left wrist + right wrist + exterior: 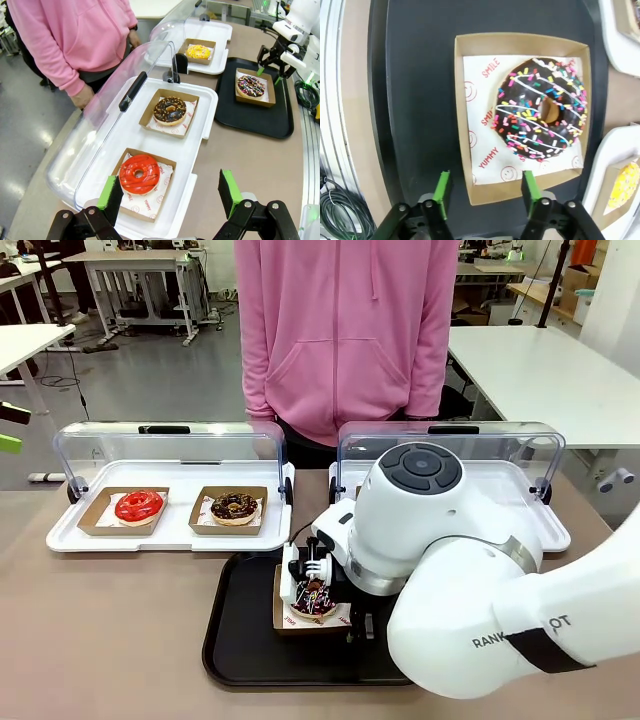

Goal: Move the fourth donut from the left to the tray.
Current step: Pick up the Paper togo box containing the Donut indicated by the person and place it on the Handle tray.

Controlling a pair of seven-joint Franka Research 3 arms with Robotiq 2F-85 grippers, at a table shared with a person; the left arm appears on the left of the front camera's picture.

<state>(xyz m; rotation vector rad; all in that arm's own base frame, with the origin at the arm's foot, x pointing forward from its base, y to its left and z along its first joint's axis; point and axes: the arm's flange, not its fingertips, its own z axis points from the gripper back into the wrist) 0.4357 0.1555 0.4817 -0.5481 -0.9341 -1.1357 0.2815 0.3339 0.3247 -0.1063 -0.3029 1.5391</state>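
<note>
Fourth donut (540, 110) in cardboard holder (470, 117) resting on the tray (415, 75), just ahead of right gripper (485, 192), jaws parted astride holder's near corner, gripping nothing.

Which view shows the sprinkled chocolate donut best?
The right wrist view: the fourth donut lies close and unobstructed in its holder. The left wrist view shows it small and distant; the front view shows it partly hidden.

Red "SMILE" and "YUMMY" on the paper liner (485, 125) under the fourth donut (540, 107).
</note>
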